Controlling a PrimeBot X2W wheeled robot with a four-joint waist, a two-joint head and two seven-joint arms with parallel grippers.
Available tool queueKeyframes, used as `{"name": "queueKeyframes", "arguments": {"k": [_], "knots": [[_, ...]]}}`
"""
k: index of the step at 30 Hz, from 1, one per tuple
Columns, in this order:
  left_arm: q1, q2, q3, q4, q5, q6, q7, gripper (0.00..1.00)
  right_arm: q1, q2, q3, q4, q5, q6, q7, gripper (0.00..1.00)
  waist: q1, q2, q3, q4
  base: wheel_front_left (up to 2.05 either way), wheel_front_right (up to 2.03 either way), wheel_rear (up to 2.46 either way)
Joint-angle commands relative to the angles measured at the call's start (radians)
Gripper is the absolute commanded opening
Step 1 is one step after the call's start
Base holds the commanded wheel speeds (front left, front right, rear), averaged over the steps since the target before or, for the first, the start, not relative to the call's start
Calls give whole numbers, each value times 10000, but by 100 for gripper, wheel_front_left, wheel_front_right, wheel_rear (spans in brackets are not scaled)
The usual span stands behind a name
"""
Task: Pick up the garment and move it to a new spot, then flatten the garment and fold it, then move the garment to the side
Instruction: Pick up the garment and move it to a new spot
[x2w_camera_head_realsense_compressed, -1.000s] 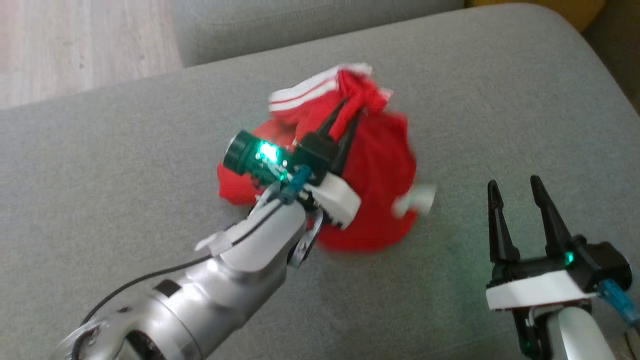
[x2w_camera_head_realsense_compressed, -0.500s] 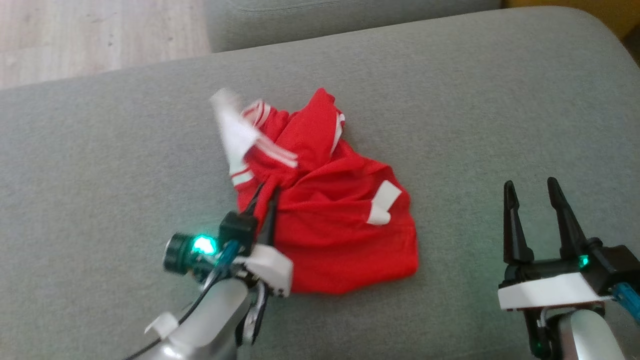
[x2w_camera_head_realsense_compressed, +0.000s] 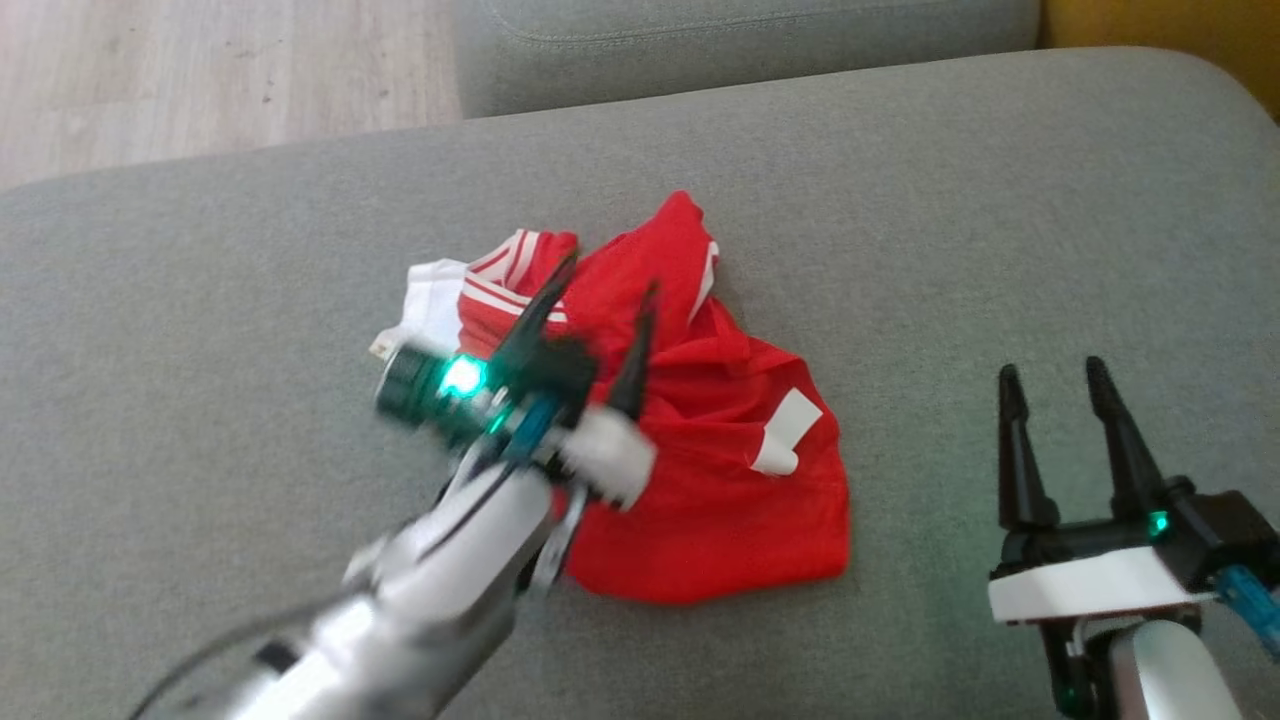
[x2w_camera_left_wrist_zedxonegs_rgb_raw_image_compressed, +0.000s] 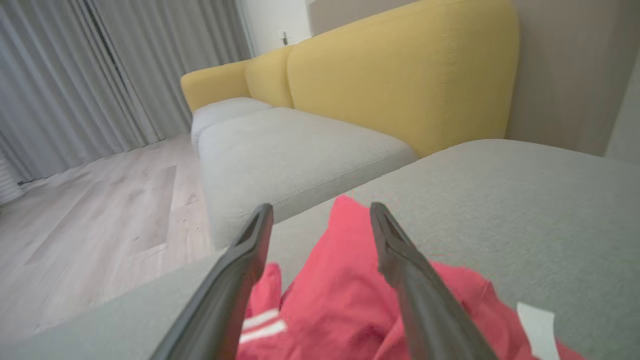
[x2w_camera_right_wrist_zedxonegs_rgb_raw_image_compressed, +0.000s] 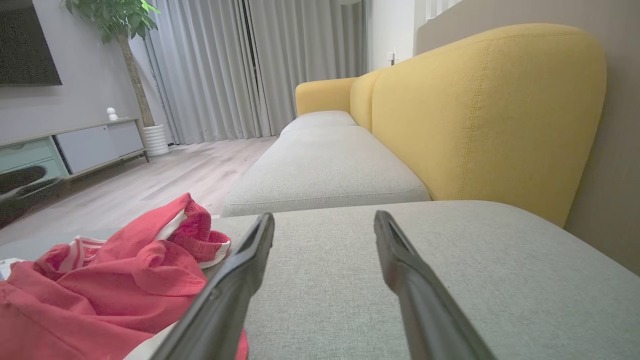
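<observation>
Half a second ago the left gripper (x2w_camera_head_realsense_compressed: 612, 274) pinched a fold at the near left edge of the crumpled red fabric garment with white stripes (x2w_camera_head_realsense_compressed: 720, 470). Now its two dark fingers stand spread apart with nothing between them, and the white-trimmed flap that was flung up has dropped flat. Nearest the robot, at the lower right of the head view, the right gripper (x2w_camera_head_realsense_compressed: 1052, 369) hovers with its jaws wide and empty, well apart from the garment's right edge. In the right wrist view, the red heap lies off to the left of its fingers. The released left gripper is blurred in the head view and its fingers overlap the heap's upper left part. In the left wrist view, the red cloth lies below and between the parted tips. The garment rests bunched near the middle of the broad grey woven seat cushion (x2w_camera_head_realsense_compressed: 950, 200). Beyond it lie a second grey cushion (x2w_camera_right_wrist_zedxonegs_rgb_raw_image_compressed: 325, 170), the mustard-yellow upholstered sofa back (x2w_camera_right_wrist_zedxonegs_rgb_raw_image_compressed: 480, 110) and the pale wooden plank floor (x2w_camera_head_realsense_compressed: 200, 80).
</observation>
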Motion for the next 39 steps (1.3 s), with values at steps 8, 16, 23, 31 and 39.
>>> {"name": "queueKeyframes", "arguments": {"k": [8,16,23,31,39], "knots": [[-2363,-933,-454,2233,-179,-1248,2091,100,-433,-53,500,-290,-77,-7,-53,100,1,0,609,-710,0,0,0],[-3097,-1075,-1095,4511,265,-1331,2582,100,-582,-53,529,-219,15,-7,-53,100,1,0,1003,-1124,0,0,0],[-3545,-1149,-842,4951,-224,-1933,1431,0,-740,-53,634,-149,94,-7,-53,100,1,0,1105,-1265,0,0,0],[-5179,-1157,-11,3239,-1600,-2639,374,0,-484,-53,525,-63,183,-7,-53,100,1,0,465,-1114,0,0,0],[-6779,-915,1388,3051,-2645,-3399,-172,0,-117,-53,463,-57,288,-7,-53,100,1,0,-157,-732,0,0,0]]}}
